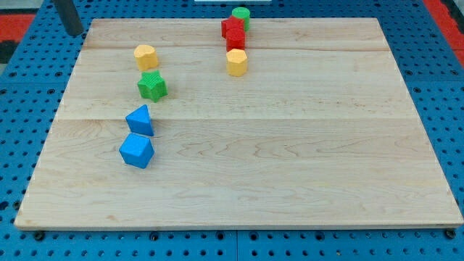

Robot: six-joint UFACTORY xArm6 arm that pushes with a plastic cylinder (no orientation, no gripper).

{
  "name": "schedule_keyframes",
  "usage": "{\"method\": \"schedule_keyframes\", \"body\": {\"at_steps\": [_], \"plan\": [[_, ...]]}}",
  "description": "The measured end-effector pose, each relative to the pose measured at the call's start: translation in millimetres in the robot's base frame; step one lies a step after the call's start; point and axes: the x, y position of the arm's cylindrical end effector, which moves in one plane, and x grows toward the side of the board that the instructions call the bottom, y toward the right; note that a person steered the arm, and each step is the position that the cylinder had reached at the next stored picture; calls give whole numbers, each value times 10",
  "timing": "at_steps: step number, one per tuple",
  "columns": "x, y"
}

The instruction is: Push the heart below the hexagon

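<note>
Wooden bench [290, 167] on a blue pegboard [22, 94]. Landmark for all positions: the green star [152, 85], in the bench's left half, upper part.

- Dark rod [69, 16] enters at the view's top-left corner, well up and to the left of the green star. My tip [75, 33] sits just off the bench's top-left corner, over the pegboard. It touches no block; nearest is the yellow block by the star, and that is well apart.
- No claw on this arm: nothing that opens or closes, nothing held. The rod is the only working end.
- Yellow heart-like block [146, 56]: just above the green star, slightly to its left, close but apart. Shape not crisp; the rounded lobes suggest the heart.
- Yellow hexagon [236, 63]: to the star's right and a little higher, well apart.
- Red blocks [233, 34]: seemingly two, stacked along the view's vertical, right above the yellow hexagon, the lower one touching or nearly touching it. Shapes unclear.
- Green block [241, 16]: rounded, behind the red ones at the bench's top edge, far up-right of the star.
- Blue triangle-like block [141, 121]: just below the star.
- Blue block [136, 151]: further below the star, just beside the triangle one; angular, exact shape uncertain.
</note>
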Motion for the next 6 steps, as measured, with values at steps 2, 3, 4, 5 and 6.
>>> {"method": "schedule_keyframes", "body": {"at_steps": [2,3,4,5,6], "plan": [[87,44],[572,786],[823,1417],[853,1562],[700,1615]]}}
